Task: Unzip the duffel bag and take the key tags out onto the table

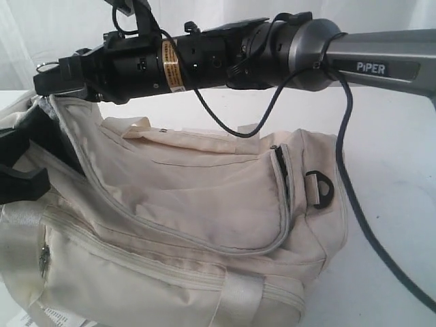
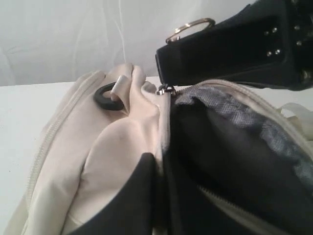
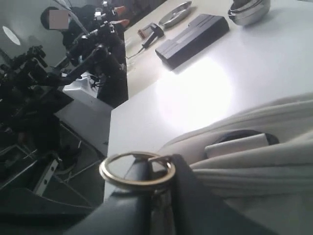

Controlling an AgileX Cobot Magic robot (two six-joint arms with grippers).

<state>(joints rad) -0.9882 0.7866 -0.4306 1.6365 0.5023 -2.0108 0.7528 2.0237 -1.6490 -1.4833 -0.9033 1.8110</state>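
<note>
The cream duffel bag point(image 1: 204, 204) lies on the white table point(image 1: 398, 157), and its top zip gapes open over dark grey lining point(image 2: 234, 161). My right gripper point(image 1: 53, 80) reaches across to the bag's left end. It is shut on the zipper pull, with the pull's metal ring point(image 3: 128, 185) sticking out between the fingertips. The zip slider point(image 2: 166, 89) hangs just under the right gripper point(image 2: 164, 66). My left gripper point(image 2: 161, 169) is shut on the bag's rim beside the opening, one finger point(image 2: 132, 205) outside. No key tags show.
A black D-ring point(image 1: 320, 187) sits on the bag's right end and another point(image 2: 110, 97) on its left end. The right arm's cable point(image 1: 354, 197) trails over the table. A black box point(image 3: 193, 34) and metal bowls point(image 3: 249, 10) stand far off. The table's edge point(image 3: 111, 127) lies close behind the bag.
</note>
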